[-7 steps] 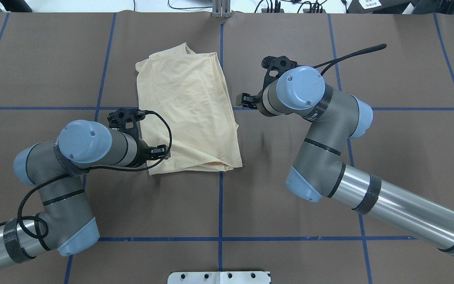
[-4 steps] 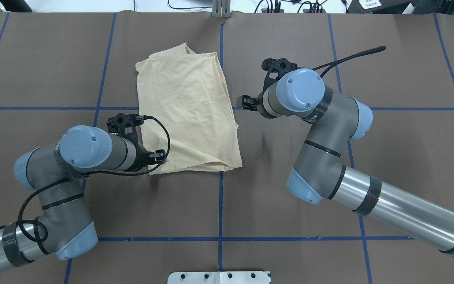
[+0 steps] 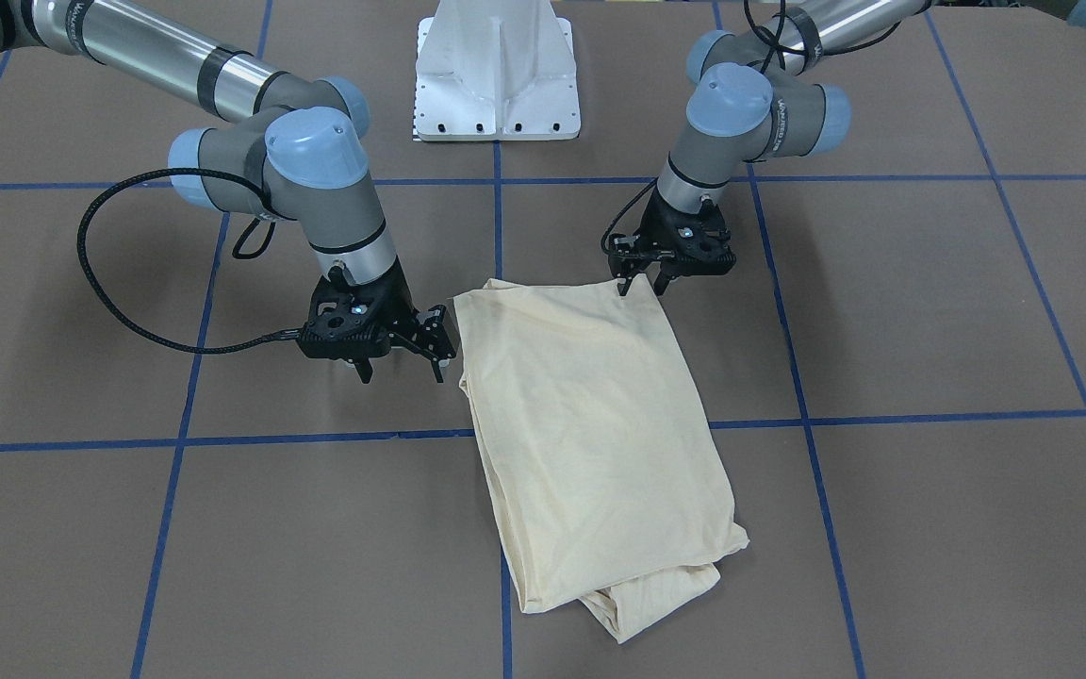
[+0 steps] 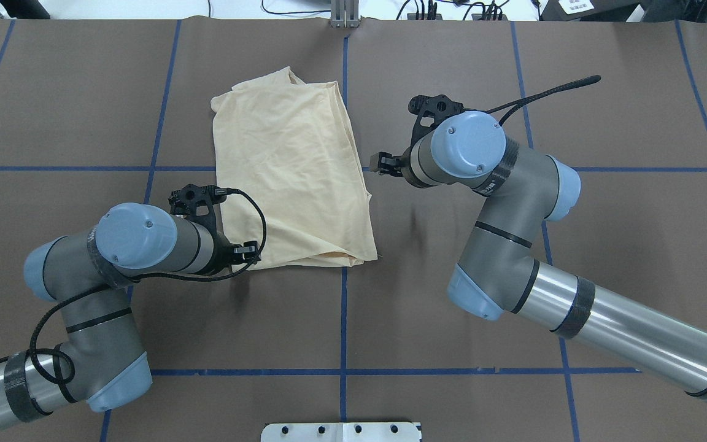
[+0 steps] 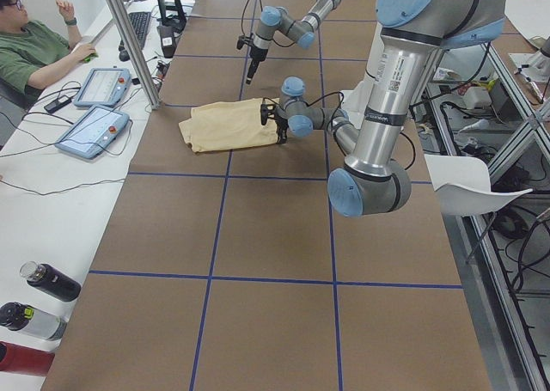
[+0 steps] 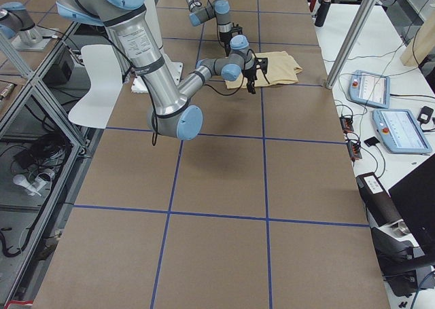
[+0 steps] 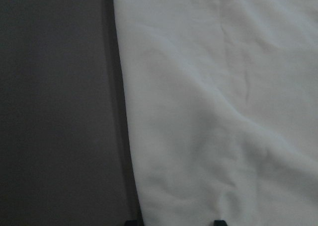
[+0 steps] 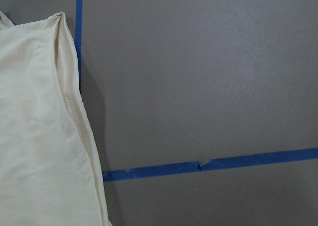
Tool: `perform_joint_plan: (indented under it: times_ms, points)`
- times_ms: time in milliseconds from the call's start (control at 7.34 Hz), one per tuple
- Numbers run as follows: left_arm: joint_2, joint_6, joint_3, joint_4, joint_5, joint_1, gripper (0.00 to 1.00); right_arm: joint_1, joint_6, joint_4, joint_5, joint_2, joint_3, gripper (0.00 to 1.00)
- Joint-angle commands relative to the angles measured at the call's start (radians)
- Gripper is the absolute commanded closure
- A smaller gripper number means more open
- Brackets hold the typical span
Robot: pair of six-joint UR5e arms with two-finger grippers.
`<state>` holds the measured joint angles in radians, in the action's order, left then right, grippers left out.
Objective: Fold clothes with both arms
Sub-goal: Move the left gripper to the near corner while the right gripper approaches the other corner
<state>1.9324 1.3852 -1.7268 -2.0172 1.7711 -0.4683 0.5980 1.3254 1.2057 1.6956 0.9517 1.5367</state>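
Shirt [image 4: 292, 172]: cream-yellow, folded into a rough rectangle with the plain side up. It lies flat and slanted on the brown table [image 4: 53, 92], mostly on the robot's left of the centre blue tape line [image 4: 342, 319], and crosses one transverse line. Loose layers show at the far end.

Left gripper [image 3: 642, 285]: points down at the shirt's near corner on the robot's left. Its jaws are spread, with one tip at the cloth edge and the other over the cloth. Nothing is pinched.

Right gripper [image 3: 402, 370]: low over bare table, just beside the shirt's opposite long edge and clear of the cloth. Its jaws are spread and empty.
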Motion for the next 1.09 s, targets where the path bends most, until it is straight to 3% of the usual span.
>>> perform_joint_plan:
  times_ms: [0, 136, 273, 681, 954]
  points:
    - [0.002, 0.0, -0.007, 0.0, 0.001, 0.011, 0.42, -0.001, 0.0, 0.0, -0.001, 0.001, -0.001, 0.01]
    - [0.002, 0.0, -0.007, 0.0, 0.001, 0.011, 0.65, -0.001, 0.0, 0.0, -0.001, 0.001, -0.001, 0.01]
    - [0.0, -0.002, -0.007, 0.0, 0.001, 0.011, 0.99, -0.003, 0.0, 0.0, -0.001, 0.001, -0.003, 0.01]
    - [0.002, -0.008, -0.011, 0.0, 0.001, 0.011, 1.0, -0.029, 0.052, 0.0, -0.004, -0.014, -0.026, 0.01]
    - [0.002, -0.008, -0.011, 0.0, 0.001, 0.011, 1.0, -0.055, 0.155, 0.002, -0.052, -0.06, -0.068, 0.08]
